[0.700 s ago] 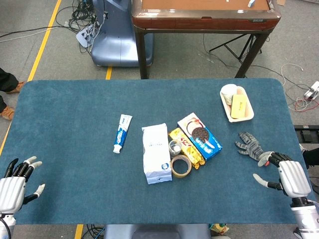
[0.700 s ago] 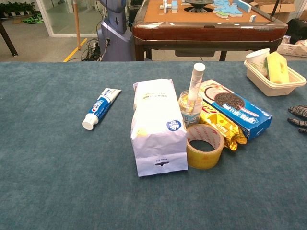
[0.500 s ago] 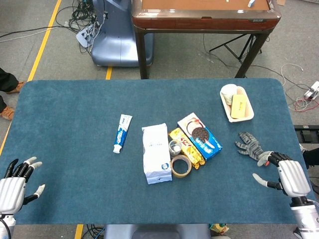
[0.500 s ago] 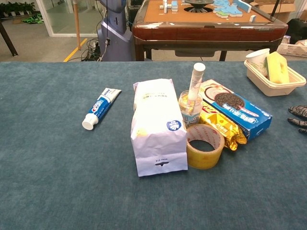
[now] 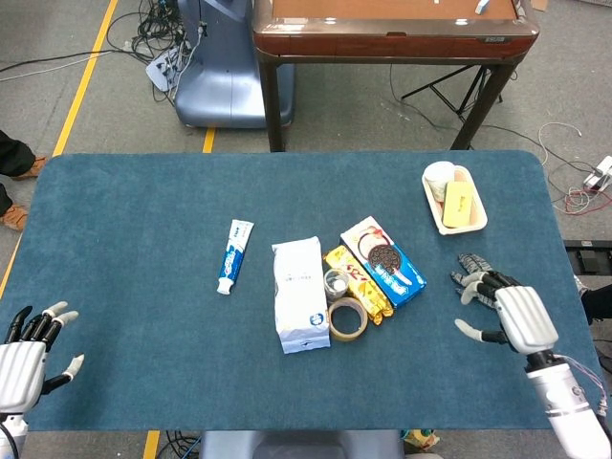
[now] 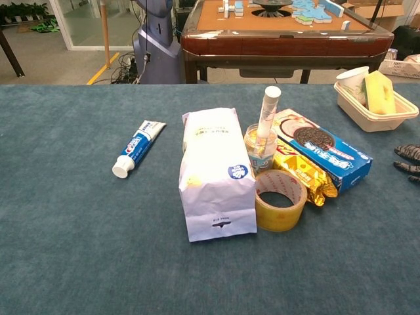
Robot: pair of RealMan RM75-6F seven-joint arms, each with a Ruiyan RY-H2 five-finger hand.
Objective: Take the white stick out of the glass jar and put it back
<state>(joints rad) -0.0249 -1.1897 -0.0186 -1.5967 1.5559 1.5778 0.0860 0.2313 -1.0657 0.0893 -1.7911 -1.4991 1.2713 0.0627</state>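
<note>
The glass jar (image 6: 260,149) stands mid-table between a white bag and a yellow snack packet. The white stick (image 6: 268,111) stands in it, leaning slightly right, its top well above the rim. In the head view the jar (image 5: 337,284) shows from above. My right hand (image 5: 507,314) hovers over the right side of the table, fingers spread, holding nothing, well to the right of the jar. My left hand (image 5: 27,356) is at the near left corner, fingers apart and empty. Neither hand shows in the chest view.
A white paper bag (image 5: 299,295), a tape roll (image 5: 347,318), a yellow snack packet (image 5: 356,280) and an Oreo box (image 5: 384,260) crowd the jar. A toothpaste tube (image 5: 233,254) lies to the left. A dark glove (image 6: 408,153) lies by my right hand. A tray (image 5: 469,226) sits at the back right.
My right hand has moved left and away from the front edge, now partly over the glove. The left hand, jar and stick have not moved.
</note>
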